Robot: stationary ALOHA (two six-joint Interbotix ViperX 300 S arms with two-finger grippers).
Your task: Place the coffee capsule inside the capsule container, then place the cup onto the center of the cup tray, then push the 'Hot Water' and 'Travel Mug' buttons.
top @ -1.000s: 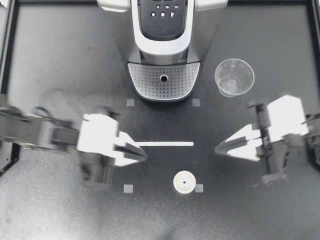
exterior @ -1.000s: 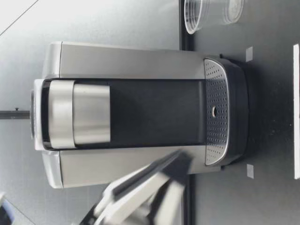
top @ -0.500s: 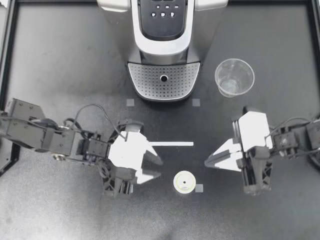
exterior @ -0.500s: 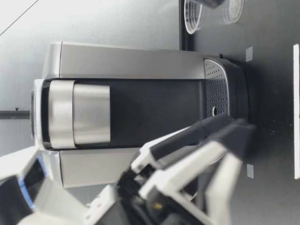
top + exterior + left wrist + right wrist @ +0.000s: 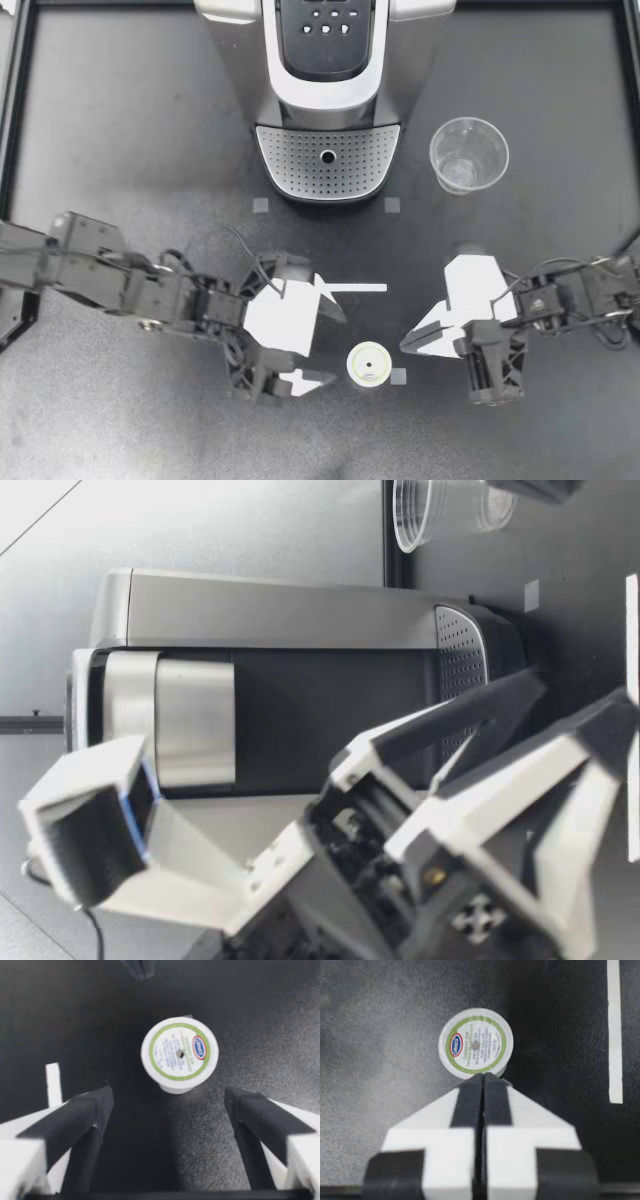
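My left gripper (image 5: 328, 342) is spread wide, with the coffee capsule (image 5: 368, 364) just ahead, untouched. My right gripper (image 5: 410, 342) is pinched closed on nothing, its tips near the capsule's opposite side.

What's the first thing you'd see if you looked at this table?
The big silver coffee machine at the far edge of the table stands out first, with a clear cup beside it. Nearer, a little white capsule sits between my two arms. My left tool is open beside it, and my right tool is shut and pointing at it.
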